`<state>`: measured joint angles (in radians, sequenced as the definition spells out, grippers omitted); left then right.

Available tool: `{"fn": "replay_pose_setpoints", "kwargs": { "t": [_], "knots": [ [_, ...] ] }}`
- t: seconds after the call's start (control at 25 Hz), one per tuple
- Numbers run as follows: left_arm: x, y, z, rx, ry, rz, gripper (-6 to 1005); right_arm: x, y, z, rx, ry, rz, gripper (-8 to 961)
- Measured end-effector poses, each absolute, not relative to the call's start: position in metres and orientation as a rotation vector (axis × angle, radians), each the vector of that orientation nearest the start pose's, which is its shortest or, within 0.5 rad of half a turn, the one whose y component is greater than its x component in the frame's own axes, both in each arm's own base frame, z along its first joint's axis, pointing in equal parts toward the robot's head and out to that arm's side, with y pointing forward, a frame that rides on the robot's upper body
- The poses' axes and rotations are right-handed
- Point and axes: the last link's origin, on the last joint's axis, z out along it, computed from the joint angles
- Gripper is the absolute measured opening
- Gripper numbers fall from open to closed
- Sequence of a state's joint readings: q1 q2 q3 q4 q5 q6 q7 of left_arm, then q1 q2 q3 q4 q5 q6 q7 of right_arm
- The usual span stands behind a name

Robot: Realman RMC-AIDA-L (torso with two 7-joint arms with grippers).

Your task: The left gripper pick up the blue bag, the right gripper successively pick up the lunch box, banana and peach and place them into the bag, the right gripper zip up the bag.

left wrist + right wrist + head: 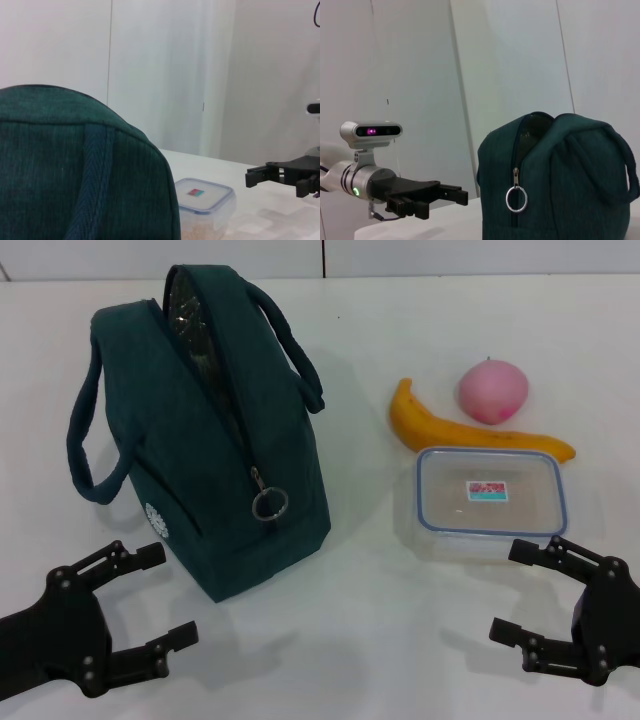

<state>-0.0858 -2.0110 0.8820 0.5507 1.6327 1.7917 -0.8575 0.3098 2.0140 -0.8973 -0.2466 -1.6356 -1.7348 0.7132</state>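
Nearest, the left gripper point(150, 602) and right gripper point(530, 592) wait wide-fingered, holding nothing. Beyond stand the blue bag point(215, 455), unzipped, and the lunch box point(490, 502), then banana point(470, 427) and peach point(492, 391). A loose handle grasp could tip the bag.

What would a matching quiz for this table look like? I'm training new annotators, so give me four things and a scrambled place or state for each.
Things:
1. bag
2. peach
3. lunch box
4. banana

Places or states:
A. lying between the pink fruit and the clear container
B. farthest back, on the robot's right
C. standing upright, zipper partly open
D. lidded, just ahead of the right gripper

Pairs: 1-C, 2-B, 3-D, 4-A
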Motion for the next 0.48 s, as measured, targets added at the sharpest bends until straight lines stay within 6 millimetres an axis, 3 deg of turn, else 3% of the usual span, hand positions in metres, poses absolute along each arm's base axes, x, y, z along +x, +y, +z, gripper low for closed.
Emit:
{"fn": "replay_pose_setpoints", "kwargs": {
  "t": [0.48],
  "knots": [
    [-0.3359,0.1847,0.0165,-2.561,-0.408,-0.926,890,0.3061,0.221,-0.0272,-2.615,0.326,1.04,854]
  ]
}}
